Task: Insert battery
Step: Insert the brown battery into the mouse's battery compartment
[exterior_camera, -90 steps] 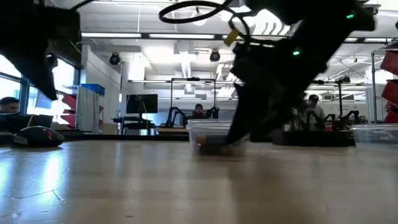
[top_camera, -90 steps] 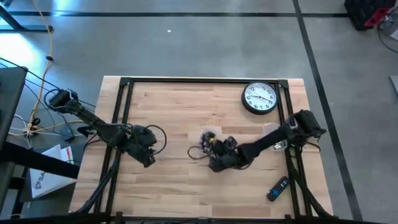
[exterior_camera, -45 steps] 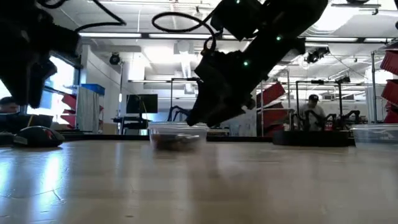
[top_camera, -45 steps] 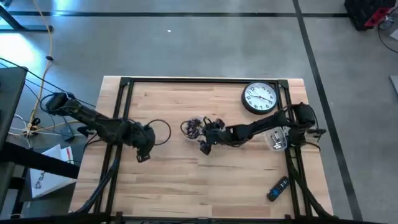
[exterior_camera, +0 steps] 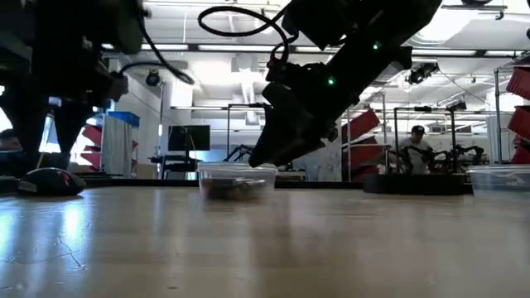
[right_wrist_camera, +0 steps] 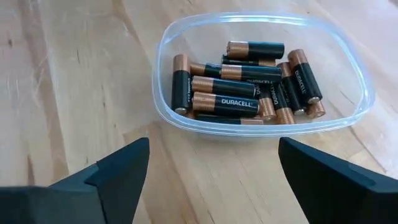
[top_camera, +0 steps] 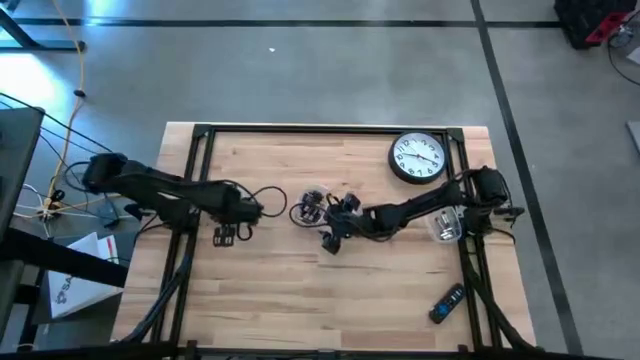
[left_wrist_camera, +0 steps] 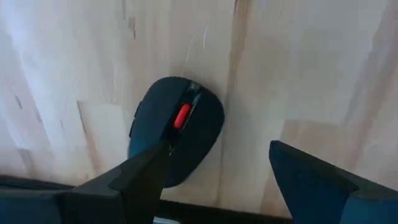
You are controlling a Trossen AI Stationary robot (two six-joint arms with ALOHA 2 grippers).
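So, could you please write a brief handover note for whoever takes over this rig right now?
Left gripper: open, empty, above the computer mouse at the table's left edge.
Right gripper: open, empty, facing the clear tub of batteries mid-table.
Also on the table: wall clock, remote.
Done: nothing picked; the mouse lies wheel side up.
Left: grasp one battery, get at the mouse's battery bay, insert it.
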